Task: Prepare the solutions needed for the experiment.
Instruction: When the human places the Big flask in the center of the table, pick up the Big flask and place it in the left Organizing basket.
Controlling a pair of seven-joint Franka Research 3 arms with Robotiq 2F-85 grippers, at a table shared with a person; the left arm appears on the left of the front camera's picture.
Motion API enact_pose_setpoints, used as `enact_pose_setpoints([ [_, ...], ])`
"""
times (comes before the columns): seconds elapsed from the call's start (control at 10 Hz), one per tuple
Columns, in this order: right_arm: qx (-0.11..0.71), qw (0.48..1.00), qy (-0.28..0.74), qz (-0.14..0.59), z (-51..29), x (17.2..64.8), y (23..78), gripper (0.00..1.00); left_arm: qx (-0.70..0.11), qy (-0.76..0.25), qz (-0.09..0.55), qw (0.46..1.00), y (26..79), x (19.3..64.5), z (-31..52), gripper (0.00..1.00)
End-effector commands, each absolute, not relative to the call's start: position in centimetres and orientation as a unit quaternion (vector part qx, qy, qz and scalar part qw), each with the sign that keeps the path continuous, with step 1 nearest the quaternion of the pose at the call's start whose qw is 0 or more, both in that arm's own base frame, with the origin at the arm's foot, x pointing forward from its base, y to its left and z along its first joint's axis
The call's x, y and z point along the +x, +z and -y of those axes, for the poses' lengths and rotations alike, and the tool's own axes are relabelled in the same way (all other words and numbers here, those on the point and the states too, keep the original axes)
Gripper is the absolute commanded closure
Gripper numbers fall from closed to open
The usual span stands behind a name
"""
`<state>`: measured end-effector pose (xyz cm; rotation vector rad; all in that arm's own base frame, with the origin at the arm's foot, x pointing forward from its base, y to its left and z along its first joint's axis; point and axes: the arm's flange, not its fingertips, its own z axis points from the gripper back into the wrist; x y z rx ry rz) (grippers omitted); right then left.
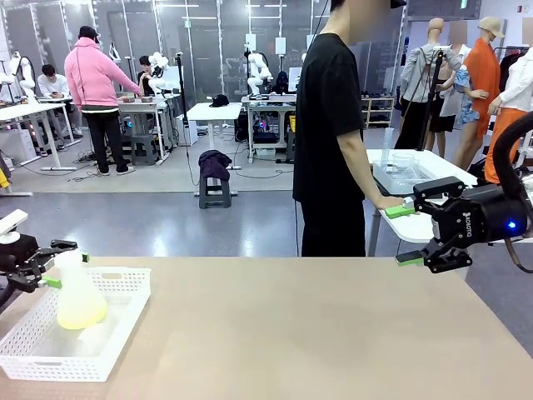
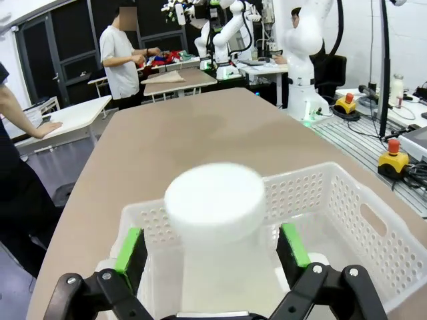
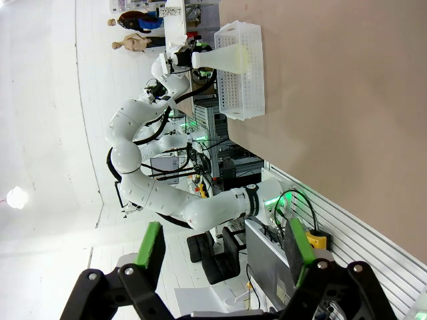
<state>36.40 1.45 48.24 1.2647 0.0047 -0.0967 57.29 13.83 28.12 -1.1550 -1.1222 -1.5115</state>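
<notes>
My left hand [image 1: 52, 265] is sitting at the near left edge of the surface [image 1: 291, 325], and its two green fingers [image 2: 128, 249] are standing wide apart. They are waiting on each side of the neck of the flask [image 1: 79, 293], just under its white cap [image 2: 215, 200], and I cannot tell if they are touching it. The flask is standing upright inside the white basket [image 1: 125, 312], at its left side. The solutions [image 1: 81, 314] are lying as a little pale yellow pool in the bottom of the flask.

My right hand [image 1: 408, 236] is hanging in the air over the far right edge of the surface. Its fingers are spread apart too, and it is holding nothing. It is well apart from the basket.

A person [image 1: 333, 133] in a black shirt is standing across the surface and is resting a hand on another white table [image 1: 433, 171] behind.
</notes>
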Motion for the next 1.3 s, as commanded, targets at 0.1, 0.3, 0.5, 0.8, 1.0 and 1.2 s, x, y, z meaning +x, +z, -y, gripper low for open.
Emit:
enact_pose_setpoints([
  [0.1, 0.597, 0.801, -0.042, 0.003, -1.6, 36.5, 48.3, 0.10, -0.457, -0.600, 0.446, 0.482, 28.3, 59.0, -17.0, 0.00],
  [0.3, 0.597, 0.801, -0.042, 0.003, -1.6, 36.5, 48.3, 0.10, -0.449, -0.607, 0.454, 0.472, 30.9, 57.3, -20.3, 0.00],
  [0.5, 0.597, 0.801, -0.042, 0.003, -1.6, 36.5, 48.3, 0.10, -0.443, -0.589, 0.486, 0.470, 34.6, 55.3, -23.2, 0.00],
  [0.8, 0.597, 0.801, -0.042, 0.003, -1.6, 36.5, 48.3, 0.10, -0.415, -0.577, 0.569, 0.413, 46.3, 52.6, -22.9, 0.00],
  [1.0, 0.597, 0.801, -0.042, 0.003, -1.6, 36.5, 48.3, 0.10, -0.377, -0.618, 0.573, 0.383, 52.7, 51.6, -20.3, 0.00],
  [1.2, 0.597, 0.801, -0.042, 0.003, -1.6, 36.5, 48.3, 0.10, -0.362, -0.685, 0.546, 0.318, 56.0, 52.1, -15.9, 0.00],
])
